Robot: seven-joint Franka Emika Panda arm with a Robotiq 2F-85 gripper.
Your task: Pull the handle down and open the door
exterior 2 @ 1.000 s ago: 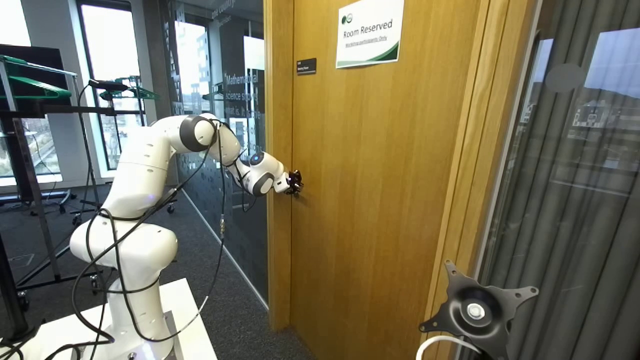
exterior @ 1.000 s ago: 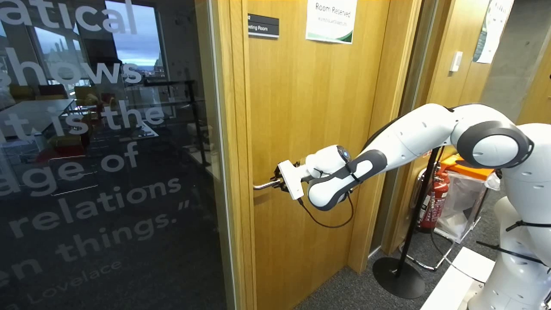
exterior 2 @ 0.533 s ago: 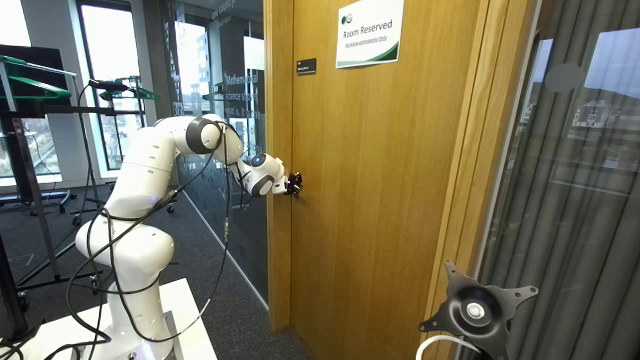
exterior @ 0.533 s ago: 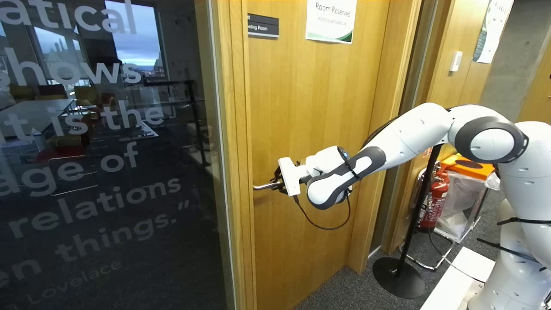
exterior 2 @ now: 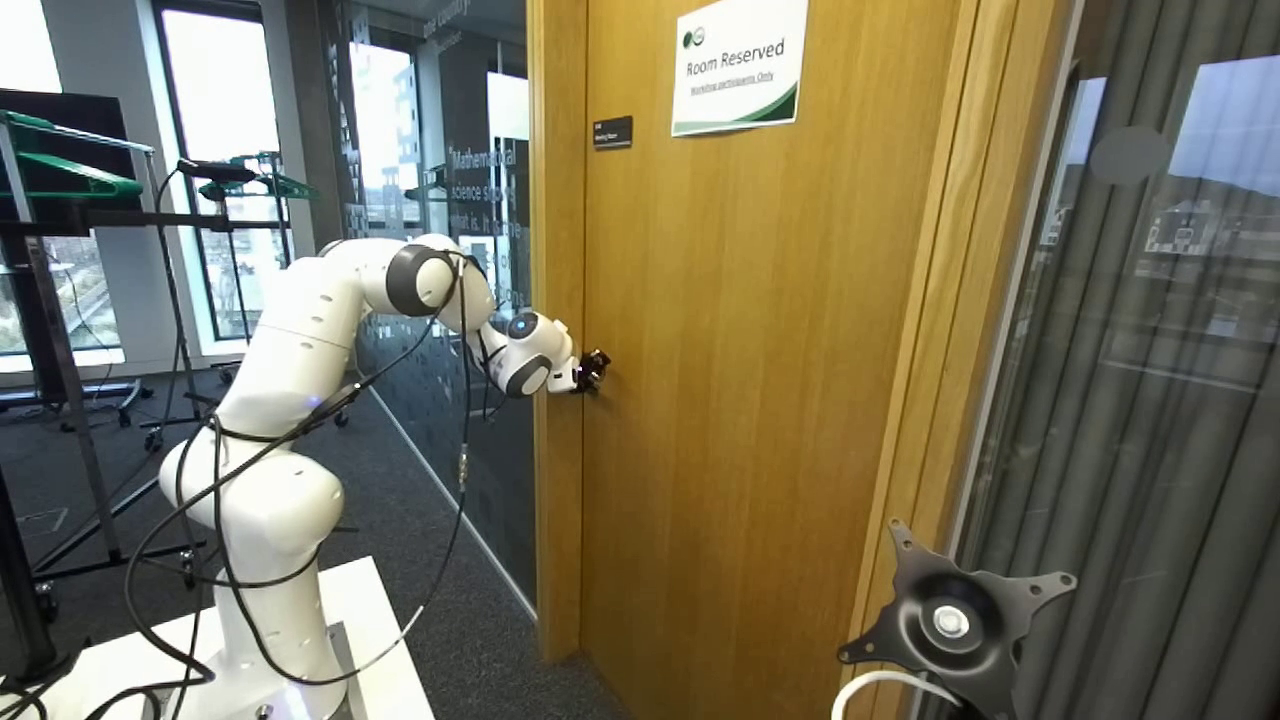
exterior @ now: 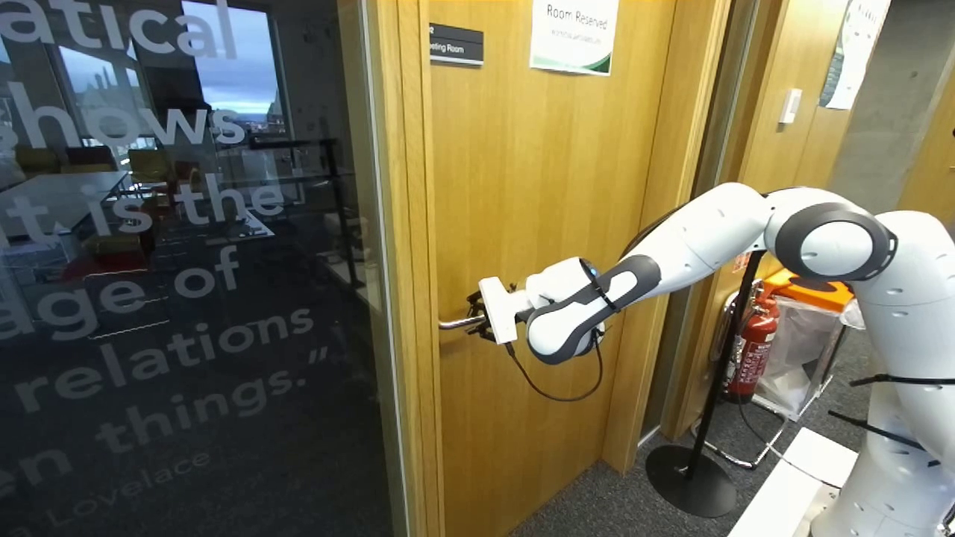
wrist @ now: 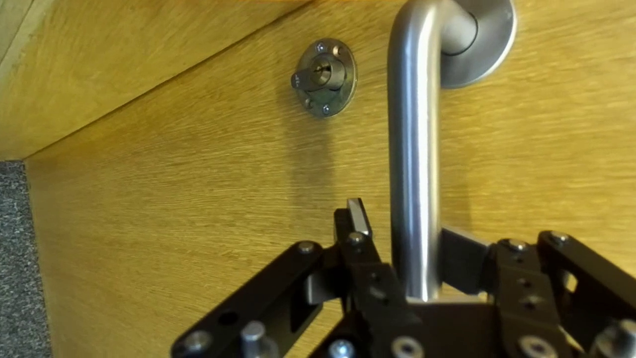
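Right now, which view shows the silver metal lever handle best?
The wrist view: the silver metal lever handle is near and mostly uncovered, running down between the jaws. In an exterior view, only part of its bar shows beside the jaws. In an exterior view, I cannot make it out on the honey-coloured wooden door.

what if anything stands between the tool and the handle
Nothing visible: in the wrist view, the handle lies between the jaws of the tool; the lock sits beside it on the door, outside the jaws.
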